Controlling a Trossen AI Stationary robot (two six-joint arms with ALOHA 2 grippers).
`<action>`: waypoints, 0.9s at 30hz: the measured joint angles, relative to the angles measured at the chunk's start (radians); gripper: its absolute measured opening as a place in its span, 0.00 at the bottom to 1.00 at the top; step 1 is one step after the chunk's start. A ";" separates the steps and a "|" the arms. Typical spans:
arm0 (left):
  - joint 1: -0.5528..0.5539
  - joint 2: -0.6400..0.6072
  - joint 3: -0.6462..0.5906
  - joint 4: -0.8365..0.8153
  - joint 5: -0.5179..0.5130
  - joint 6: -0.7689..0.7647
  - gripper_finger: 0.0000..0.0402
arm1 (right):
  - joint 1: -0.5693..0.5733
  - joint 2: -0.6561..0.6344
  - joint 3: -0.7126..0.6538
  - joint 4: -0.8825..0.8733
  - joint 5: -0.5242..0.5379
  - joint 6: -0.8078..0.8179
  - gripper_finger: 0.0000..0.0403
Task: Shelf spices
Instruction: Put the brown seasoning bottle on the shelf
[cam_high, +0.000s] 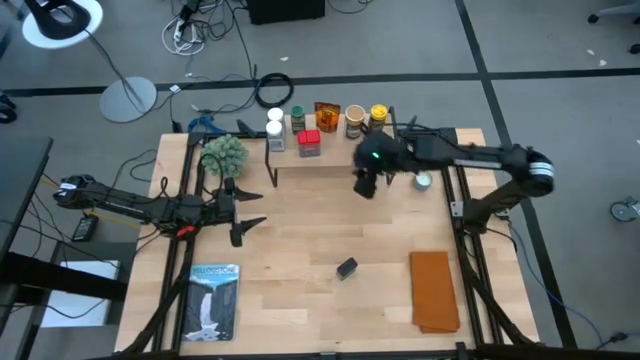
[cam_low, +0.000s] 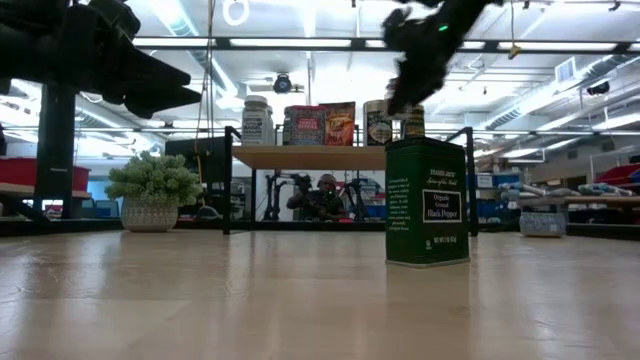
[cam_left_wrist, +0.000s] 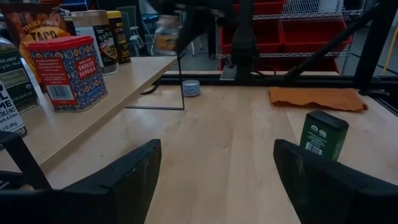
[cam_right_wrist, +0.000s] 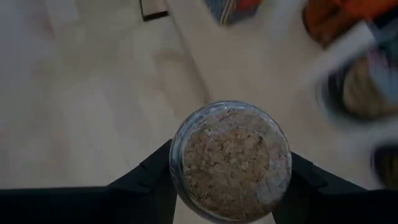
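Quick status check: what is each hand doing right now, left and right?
Left hand: open, holding nothing, raised over the table's left side.
Right hand: closed on a spice jar, held in front of the shelf.

The high view looks straight down on the whole counter (cam_high: 300, 230) from far above; the low view sits at counter level, facing the shelf (cam_low: 325, 156) across the boards, with the green tin (cam_low: 426, 202) close before it; the left wrist view looks past its own hand (cam_left_wrist: 217, 180), raised over the counter, toward the same shelf and tin; the right wrist view peers down, very near, onto a jar (cam_right_wrist: 231, 160) beside the shelf; all but this last share the shelf and tin.
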 joint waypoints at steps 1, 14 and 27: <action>0.000 0.000 0.000 0.001 0.000 0.000 0.79 | -0.020 0.038 0.033 0.001 -0.013 -0.029 0.45; 0.000 0.000 0.000 0.003 0.000 0.000 0.79 | -0.167 0.345 0.320 0.005 -0.161 -0.178 0.45; 0.000 0.000 0.000 0.003 0.000 0.004 0.79 | -0.181 0.371 0.322 -0.022 -0.189 -0.168 0.61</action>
